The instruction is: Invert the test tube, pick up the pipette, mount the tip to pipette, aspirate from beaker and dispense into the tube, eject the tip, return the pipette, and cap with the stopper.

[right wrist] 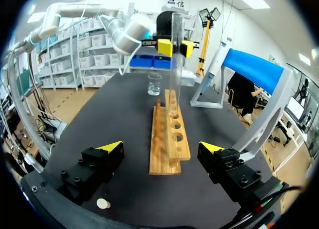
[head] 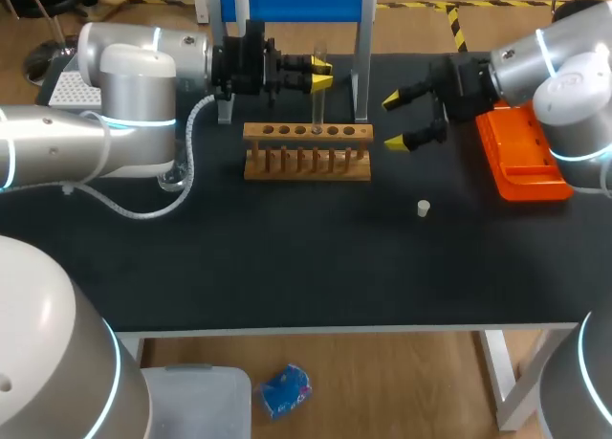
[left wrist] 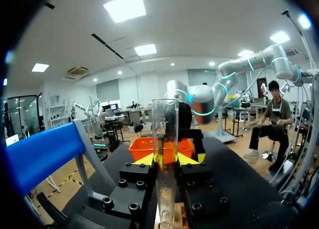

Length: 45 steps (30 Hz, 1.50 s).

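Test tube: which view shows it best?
Right wrist view: the test tube shows full length, held above the wooden rack, left gripper shut on it. Left wrist view shows it close, base hidden; head view, only faintly.

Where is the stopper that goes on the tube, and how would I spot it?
Look at the black table and find the wooden test tube rack near its middle. Past the rack's right end, on the robot's side, the stopper stands alone on the bare surface. It is the only small white cylinder there, tiny beside the orange tray to its right.
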Motion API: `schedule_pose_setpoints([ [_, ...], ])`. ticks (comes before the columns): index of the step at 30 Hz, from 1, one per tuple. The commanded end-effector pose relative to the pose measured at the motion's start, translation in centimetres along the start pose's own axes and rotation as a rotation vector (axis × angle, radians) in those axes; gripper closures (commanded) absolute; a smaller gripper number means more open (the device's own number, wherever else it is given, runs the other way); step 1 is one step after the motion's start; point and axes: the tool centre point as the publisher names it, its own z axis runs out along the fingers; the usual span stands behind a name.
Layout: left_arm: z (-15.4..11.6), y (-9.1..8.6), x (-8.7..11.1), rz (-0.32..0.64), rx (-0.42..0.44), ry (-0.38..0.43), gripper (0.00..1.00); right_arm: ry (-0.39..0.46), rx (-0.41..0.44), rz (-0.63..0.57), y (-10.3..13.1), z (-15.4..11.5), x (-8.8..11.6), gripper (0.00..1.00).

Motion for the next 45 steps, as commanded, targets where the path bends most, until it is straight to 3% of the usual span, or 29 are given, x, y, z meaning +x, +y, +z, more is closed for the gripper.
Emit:
schedule_pose_setpoints([
  [1, 0.1, 0.4, -0.4, -0.008, 0.006, 0.006, 1.00, 0.009, -0.010, -0.002, -0.5, 0.1, -0.4, 0.00],
  [26, -0.1, 2.0, -1.1, -0.016, 0.004, -0.005, 1.00, 0.009, -0.010, -0.002, -0.5, 0.1, -0.4, 0.00],
  [45, -0.3, 4.7, -1.6, -0.060, -0.014, -0.011, 1.00, 0.009, -0.010, -0.002, -0.5, 0.1, -0.4, 0.00],
])
